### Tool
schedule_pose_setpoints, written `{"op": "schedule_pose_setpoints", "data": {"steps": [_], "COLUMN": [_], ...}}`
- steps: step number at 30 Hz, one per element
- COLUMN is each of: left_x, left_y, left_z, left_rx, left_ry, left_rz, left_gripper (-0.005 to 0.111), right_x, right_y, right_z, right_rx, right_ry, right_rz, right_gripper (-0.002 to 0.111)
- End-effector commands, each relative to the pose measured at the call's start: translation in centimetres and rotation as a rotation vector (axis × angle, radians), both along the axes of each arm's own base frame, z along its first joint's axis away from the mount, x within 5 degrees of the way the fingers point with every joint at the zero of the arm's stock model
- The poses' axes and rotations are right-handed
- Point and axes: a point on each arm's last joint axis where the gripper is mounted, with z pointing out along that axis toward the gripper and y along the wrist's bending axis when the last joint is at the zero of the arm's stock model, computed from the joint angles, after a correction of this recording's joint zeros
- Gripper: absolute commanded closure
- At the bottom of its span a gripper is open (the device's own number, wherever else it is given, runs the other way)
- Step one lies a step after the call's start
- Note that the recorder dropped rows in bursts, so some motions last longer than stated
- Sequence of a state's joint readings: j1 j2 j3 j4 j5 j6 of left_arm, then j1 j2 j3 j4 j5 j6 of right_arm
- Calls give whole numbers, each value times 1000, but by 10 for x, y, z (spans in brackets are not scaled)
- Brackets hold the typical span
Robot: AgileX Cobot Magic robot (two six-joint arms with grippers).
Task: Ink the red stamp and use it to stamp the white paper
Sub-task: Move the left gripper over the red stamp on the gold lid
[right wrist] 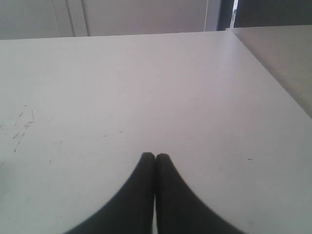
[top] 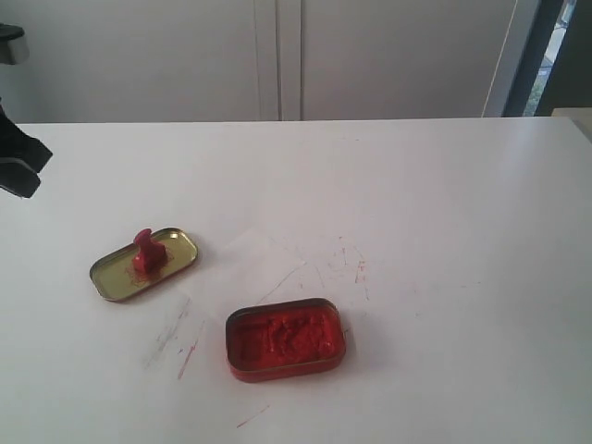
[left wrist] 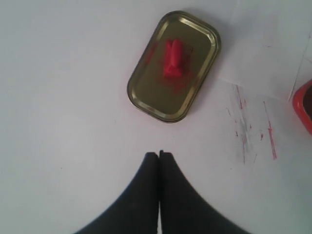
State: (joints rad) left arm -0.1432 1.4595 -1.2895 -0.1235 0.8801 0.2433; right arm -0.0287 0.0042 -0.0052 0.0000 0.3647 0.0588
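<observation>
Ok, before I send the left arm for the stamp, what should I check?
1. Small red plastic stamp sits reachable in the shallow gold metal lid: ok.
2. Left pincer open for grasping: not ok, shut.
3. Rectangular tin of red ink paste uncovered: ok.
4. Thin white paper sheet lies flat, only red streaks on it: ok.
5. Right pincer away from these things: ok, shut.
</observation>
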Motion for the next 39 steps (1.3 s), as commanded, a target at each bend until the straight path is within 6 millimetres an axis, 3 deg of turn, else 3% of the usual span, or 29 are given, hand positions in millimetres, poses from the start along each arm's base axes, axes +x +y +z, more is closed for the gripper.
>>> {"op": "schedule_pose_setpoints", "data": {"steps": [1,24,34,39], "left_x": [8,53,62,66], "left_y": [-14,-69,-88,-98], "left_z": [-2,-23,-47,-61], "left_rx": [1,32,270,222], "left_ry": [41,152,153,173], "left_rz": [-35,-170,-119,-123], "left_gripper": [107,107,107,107], "right_x": [0,0,0,0], "right_y": [0,0,0,0], "right_z": [0,0,0,0], "right_rx": [0,0,0,0], "right_ry": [-13,-13,-13,-13], "right_rz": [-2,-2,-2,-2], "right_gripper": [108,108,108,108]}}
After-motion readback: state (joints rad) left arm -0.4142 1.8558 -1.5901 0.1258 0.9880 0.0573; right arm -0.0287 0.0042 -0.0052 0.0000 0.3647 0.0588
